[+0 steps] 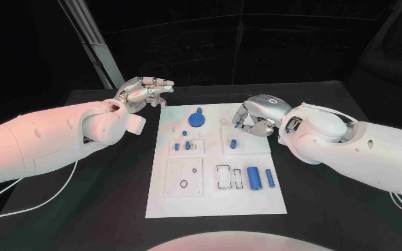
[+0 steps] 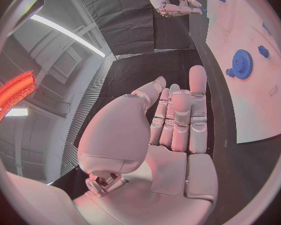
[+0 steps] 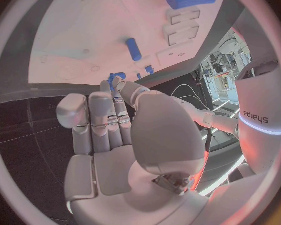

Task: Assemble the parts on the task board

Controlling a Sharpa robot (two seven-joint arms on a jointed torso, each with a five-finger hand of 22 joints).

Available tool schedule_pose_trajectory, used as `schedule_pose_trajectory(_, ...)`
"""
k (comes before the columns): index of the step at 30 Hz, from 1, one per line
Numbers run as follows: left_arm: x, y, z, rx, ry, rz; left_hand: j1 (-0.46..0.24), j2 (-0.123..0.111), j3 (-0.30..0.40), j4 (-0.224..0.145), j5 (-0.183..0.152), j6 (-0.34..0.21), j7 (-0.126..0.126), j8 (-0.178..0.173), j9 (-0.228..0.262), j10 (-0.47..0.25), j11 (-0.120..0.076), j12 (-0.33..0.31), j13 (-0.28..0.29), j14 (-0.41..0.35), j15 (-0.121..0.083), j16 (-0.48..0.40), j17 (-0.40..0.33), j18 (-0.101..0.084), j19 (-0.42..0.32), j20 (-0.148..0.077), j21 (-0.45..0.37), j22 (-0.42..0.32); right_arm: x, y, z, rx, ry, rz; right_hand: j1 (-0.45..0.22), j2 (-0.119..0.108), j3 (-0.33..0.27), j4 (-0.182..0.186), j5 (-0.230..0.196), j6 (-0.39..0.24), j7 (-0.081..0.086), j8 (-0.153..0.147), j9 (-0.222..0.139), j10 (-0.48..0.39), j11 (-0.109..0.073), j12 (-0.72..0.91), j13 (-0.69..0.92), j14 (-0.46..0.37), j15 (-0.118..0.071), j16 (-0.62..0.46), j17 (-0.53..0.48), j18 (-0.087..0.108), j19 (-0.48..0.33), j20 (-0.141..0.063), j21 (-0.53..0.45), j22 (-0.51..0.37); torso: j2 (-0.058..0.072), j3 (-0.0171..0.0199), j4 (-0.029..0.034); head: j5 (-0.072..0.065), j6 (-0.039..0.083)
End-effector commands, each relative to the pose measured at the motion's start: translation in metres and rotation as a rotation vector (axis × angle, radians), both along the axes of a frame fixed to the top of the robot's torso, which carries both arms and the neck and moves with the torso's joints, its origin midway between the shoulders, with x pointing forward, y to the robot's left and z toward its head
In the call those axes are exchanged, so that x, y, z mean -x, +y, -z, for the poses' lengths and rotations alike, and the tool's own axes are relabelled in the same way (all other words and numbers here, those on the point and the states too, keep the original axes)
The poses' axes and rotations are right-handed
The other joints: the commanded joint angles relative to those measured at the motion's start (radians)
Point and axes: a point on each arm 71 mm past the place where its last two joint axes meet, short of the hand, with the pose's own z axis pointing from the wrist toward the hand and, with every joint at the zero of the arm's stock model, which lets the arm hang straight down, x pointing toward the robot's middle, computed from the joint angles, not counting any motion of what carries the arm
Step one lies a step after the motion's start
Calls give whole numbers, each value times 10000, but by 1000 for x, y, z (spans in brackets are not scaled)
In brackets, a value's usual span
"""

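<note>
The white task board (image 1: 214,196) lies mid-table. At its far end sits a blue gear (image 1: 197,118), seen as well in the left wrist view (image 2: 242,63). A blue peg (image 1: 233,143) lies near the middle, and a thick blue cylinder (image 1: 254,177) and a thinner one (image 1: 269,178) lie near the right edge. My right hand (image 1: 255,117) hovers over the far right corner and pinches a small blue part (image 1: 238,124) at its fingertips (image 3: 115,82). My left hand (image 1: 147,93) hangs off the far left corner, fingers extended (image 2: 178,115), holding nothing.
Small blue pieces (image 1: 182,145) stand in an oblong plate on the board's left side. A plate with a round hole (image 1: 184,176) and white slots (image 1: 227,176) lie nearer me. A metal post (image 1: 88,36) rises behind the left hand. Black table (image 1: 100,204) surrounds the board.
</note>
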Motion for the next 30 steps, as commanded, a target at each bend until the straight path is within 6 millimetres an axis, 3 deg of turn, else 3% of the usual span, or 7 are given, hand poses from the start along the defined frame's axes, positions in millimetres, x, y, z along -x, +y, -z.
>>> schedule_pose_trajectory(1, 0, -2, -1, 122, -14, 113, 47, 8, 50, -21, 58, -54, 36, 56, -13, -5, 36, 44, -12, -69, 15, -43, -9, 136, -94, -2, -66, -9, 7, 14, -8, -941, -100, -451, 42, 41, 48, -7, 68, -1, 81, -67, 7, -8, 51, -31, 4, 57, -9, 43, 13, -85, 49, 40, 50, 11, 7, 2, -8, 51, -14)
schedule_pose_trajectory(7, 0, -6, -1, 157, -20, 198, 47, 8, 50, -21, 58, -54, 36, 56, -13, -5, 36, 44, -12, -69, 15, -43, -9, 136, -94, -2, -66, -9, 18, 45, -12, -1293, 43, -1348, 49, 38, 66, -20, 95, -4, 91, -77, 4, -14, 60, -41, 3, 52, -2, 62, 21, -84, 41, 45, 60, 16, 0, -17, 8, 221, -104)
schedule_pose_trajectory(14, 1, -13, -2, 214, -39, 318, 52, 6, 61, -31, 56, -64, 41, 54, -15, -13, 41, 44, -15, -75, 18, -51, -23, 135, -95, 0, -75, -15, 33, 76, 7, -1052, 587, -2262, 52, 46, 84, -27, 129, -5, 98, -85, 1, -15, 66, -47, 3, 47, 4, 79, 28, -83, 31, 50, 68, 18, -15, -45, 15, 422, -203)
schedule_pose_trajectory(16, 1, -15, -2, 230, -39, 357, 52, 6, 61, -31, 56, -64, 41, 54, -15, -13, 41, 44, -15, -75, 18, -51, -23, 135, -95, 0, -75, -15, 37, 82, 15, -885, 732, -2443, 57, 48, 92, -35, 147, -5, 100, -88, 0, -14, 68, -49, 3, 41, 7, 79, 19, -82, 24, 52, 71, 17, -11, -28, 7, 494, -249)
schedule_pose_trajectory(18, 2, -17, -2, 243, -37, 391, 52, 6, 61, -31, 56, -64, 41, 54, -15, -13, 41, 44, -15, -75, 18, -51, -23, 135, -95, 0, -75, -15, 40, 86, 22, -760, 859, -2582, 57, 48, 93, -36, 150, -6, 100, -89, -1, -15, 68, -50, 3, 41, 7, 82, 21, -82, 23, 53, 73, 19, -4, -53, 18, 518, -257)
schedule_pose_trajectory(23, 2, -19, -2, 268, -40, 444, 52, 6, 61, -31, 56, -64, 41, 54, -15, -13, 41, 44, -15, -75, 18, -51, -23, 135, -95, 0, -75, -15, 46, 95, 33, -567, 1074, -2821, 59, 47, 97, -40, 161, -7, 102, -92, -2, -15, 70, -51, 4, 41, 8, 100, 42, -83, 23, 54, 79, 26, 5, -48, 5, 582, -322)
schedule_pose_trajectory(30, 2, -21, -2, 286, -43, 487, 52, 6, 61, -31, 56, -64, 41, 54, -15, -13, 41, 44, -15, -75, 18, -51, -23, 135, -95, 0, -75, -15, 48, 103, 43, -255, 1322, -2930, 55, 46, 96, -39, 164, -8, 105, -94, -2, -15, 72, -52, 4, 40, 10, 97, 35, -82, 19, 55, 78, 23, 3, -56, 38, 648, -392)
